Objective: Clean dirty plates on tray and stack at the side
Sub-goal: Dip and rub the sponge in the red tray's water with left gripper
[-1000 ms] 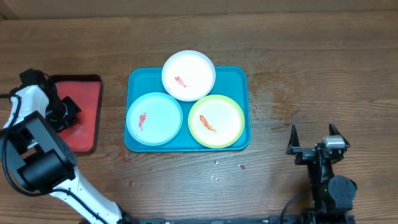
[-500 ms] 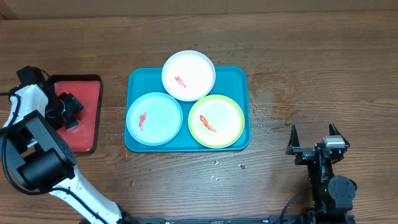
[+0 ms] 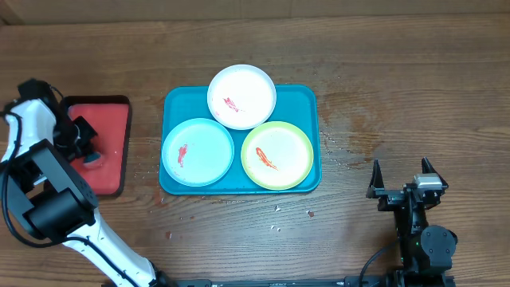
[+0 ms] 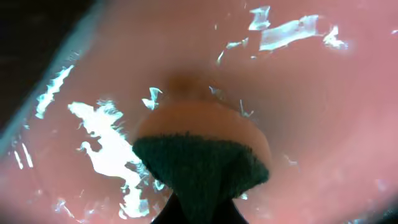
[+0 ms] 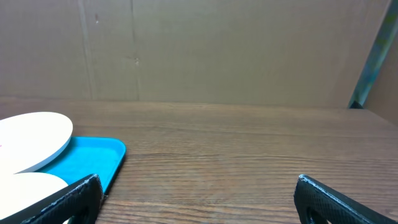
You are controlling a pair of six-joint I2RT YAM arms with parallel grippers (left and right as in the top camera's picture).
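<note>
Left gripper (image 3: 86,151) was pinched together on a sponge with a dark green scouring side over the red tray (image 3: 111,119). Well to its right, the teal tray (image 3: 307,100) held three red-smeared plates: the white plate (image 3: 242,96) overhanging its far rim, with the light blue plate (image 3: 198,151) and the yellow-green plate (image 3: 276,155) in front. Right gripper (image 3: 401,167) stood spread wide and empty above the table (image 3: 414,72).
</note>
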